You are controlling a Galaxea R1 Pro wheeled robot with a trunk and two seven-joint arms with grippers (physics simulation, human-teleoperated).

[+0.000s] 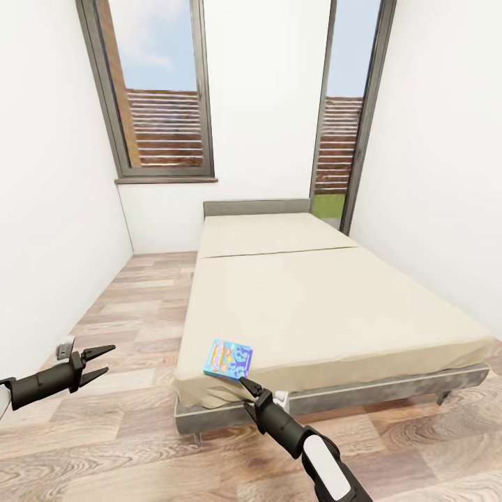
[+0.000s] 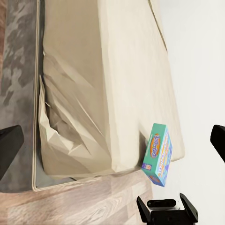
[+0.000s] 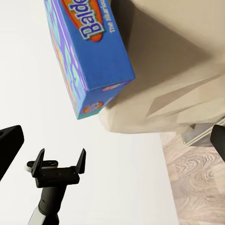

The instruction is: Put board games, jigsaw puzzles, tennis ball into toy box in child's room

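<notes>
A blue-teal board game [image 1: 227,359] lies flat on the beige bed [image 1: 314,307], at its near left corner. My right gripper [image 1: 244,392] is open just in front of the box's near edge, at the foot of the mattress, and is not touching it. The right wrist view shows the box [image 3: 89,51] close ahead, with nothing between the spread fingers [image 3: 9,145]. My left gripper [image 1: 110,358] is open and empty above the floor, left of the bed. In its wrist view the box [image 2: 159,152] sits at the mattress corner.
The bed's dark grey frame [image 1: 390,394] and grey headboard [image 1: 256,206] fill the right half of the room. A strip of wood-plank floor [image 1: 132,307] runs between the bed and the left white wall [image 1: 49,230]. Tall dark-framed windows [image 1: 164,97] stand behind.
</notes>
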